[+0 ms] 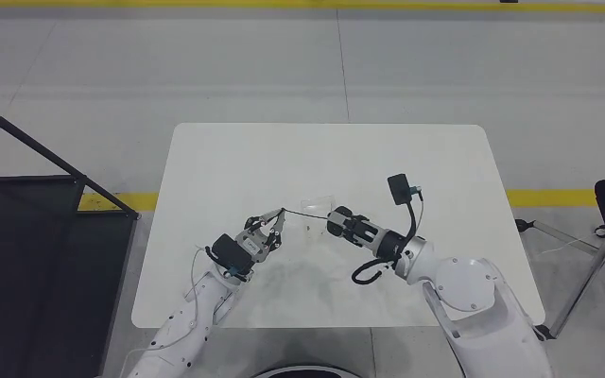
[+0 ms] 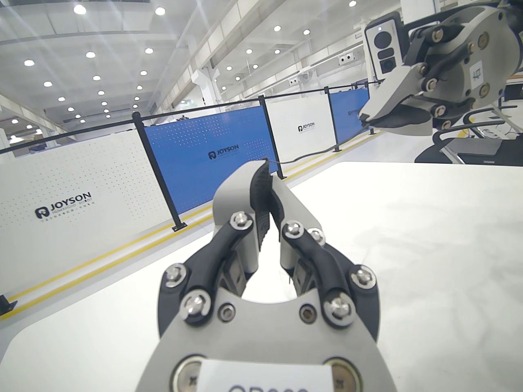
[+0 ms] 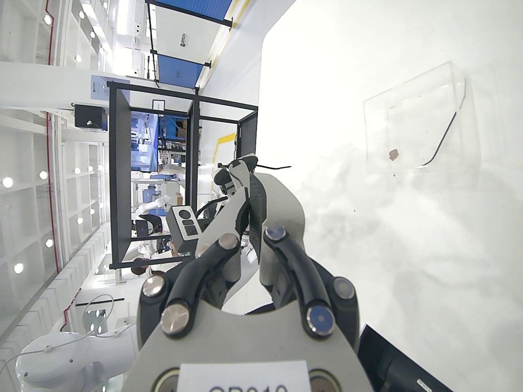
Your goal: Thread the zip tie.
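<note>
Left gripper (image 1: 281,213), right gripper (image 1: 331,221) both clamped on zip tie (image 1: 304,216), beside clear box (image 1: 319,198); second black tie (image 3: 443,138) inside.

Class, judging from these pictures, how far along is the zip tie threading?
Done: the zip tie is lifted off the table. In hand: the left gripper and right gripper are each shut on it, stretched between them. Left: no closed loop shows, so feeding the tail through the head likely remains.

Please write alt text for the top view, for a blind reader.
The left pincer and right pincer face each other above a white table, each shut on a thin black zip tie stretched between them. A clear box stands beyond it.
</note>
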`<action>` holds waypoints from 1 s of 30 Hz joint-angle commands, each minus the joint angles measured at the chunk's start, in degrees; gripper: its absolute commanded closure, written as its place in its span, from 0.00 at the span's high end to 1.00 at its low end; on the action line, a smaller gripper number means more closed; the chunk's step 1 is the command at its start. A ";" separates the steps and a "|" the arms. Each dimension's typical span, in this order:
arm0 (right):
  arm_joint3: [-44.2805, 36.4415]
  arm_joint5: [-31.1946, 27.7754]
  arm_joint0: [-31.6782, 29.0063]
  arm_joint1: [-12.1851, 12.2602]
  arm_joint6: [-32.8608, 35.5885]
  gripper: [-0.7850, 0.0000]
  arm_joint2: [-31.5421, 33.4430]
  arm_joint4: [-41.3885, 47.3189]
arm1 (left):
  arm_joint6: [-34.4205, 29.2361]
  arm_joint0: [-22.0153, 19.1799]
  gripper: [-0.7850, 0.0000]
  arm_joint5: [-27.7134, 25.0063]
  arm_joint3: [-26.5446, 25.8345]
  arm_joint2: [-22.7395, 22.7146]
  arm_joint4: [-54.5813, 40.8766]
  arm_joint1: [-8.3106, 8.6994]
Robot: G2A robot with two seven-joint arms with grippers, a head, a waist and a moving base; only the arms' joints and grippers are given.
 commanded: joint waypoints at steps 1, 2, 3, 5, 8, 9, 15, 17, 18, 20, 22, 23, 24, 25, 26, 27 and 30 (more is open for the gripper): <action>0.07 0.10 0.04 0.00 0.07 0.00 0.02 0.04 | 0.00 0.00 0.00 0.00 0.00 0.00 0.00 0.00; 0.09 0.13 0.08 0.00 0.10 0.00 0.03 0.06 | 0.00 0.00 0.00 0.00 0.00 0.00 0.00 0.00; 0.13 0.21 0.07 -0.01 0.01 0.00 0.06 0.18 | 0.00 0.00 0.00 0.00 0.00 0.00 0.00 0.00; 0.13 0.33 0.10 -0.01 -0.01 0.00 0.04 0.19 | 0.00 0.00 0.00 0.00 0.00 0.00 0.00 0.00; 0.17 0.31 0.18 0.00 0.14 0.00 -0.03 0.10 | 0.00 0.00 0.00 0.00 0.00 0.00 0.00 0.00; 0.24 0.37 0.18 -0.01 0.05 0.00 -0.04 0.10 | 0.00 0.00 0.00 0.00 0.00 0.00 0.00 0.00; 0.49 0.67 0.49 -0.09 -0.23 0.00 -0.16 0.60 | 0.00 0.00 0.00 0.00 0.00 0.00 0.00 0.00; 0.57 0.70 0.59 -0.11 -0.28 0.00 -0.23 0.68 | 0.00 0.00 0.00 0.00 0.00 0.00 0.00 0.00; 0.62 0.72 0.63 -0.12 -0.25 0.00 -0.30 0.70 | 0.00 0.00 0.00 0.00 0.00 0.00 0.00 0.00; 0.73 0.79 0.78 -0.14 -0.21 0.00 -0.43 0.73 | 0.00 0.00 0.00 0.00 0.00 0.00 0.00 0.00; 0.84 0.82 0.92 -0.17 -0.28 0.00 -0.58 0.70 | 0.00 0.00 0.00 0.00 0.00 0.00 0.00 0.00; 0.90 0.88 0.97 -0.18 -0.26 0.00 -0.67 0.71 | 0.00 0.00 0.00 0.00 0.00 0.00 0.00 0.00; 0.93 0.92 1.05 -0.19 -0.19 0.00 -0.75 0.65 | 0.00 0.00 0.00 0.00 0.00 0.00 0.00 0.00; 0.97 0.95 1.10 -0.19 -0.20 0.00 -0.81 0.64 | 0.00 0.00 0.00 0.00 0.00 0.00 0.00 0.00; 1.00 0.95 1.13 -0.21 -0.26 0.00 -0.84 0.75 | 0.00 0.00 0.00 0.00 0.00 0.00 0.00 0.00; 1.03 0.91 1.16 -0.22 -0.22 0.00 -0.89 0.80 | 0.00 0.00 0.00 0.00 0.00 0.00 0.00 0.00; 1.12 0.58 1.21 -0.27 -0.34 0.00 -1.03 1.04 | 0.00 0.00 0.00 0.00 0.00 0.00 0.00 0.00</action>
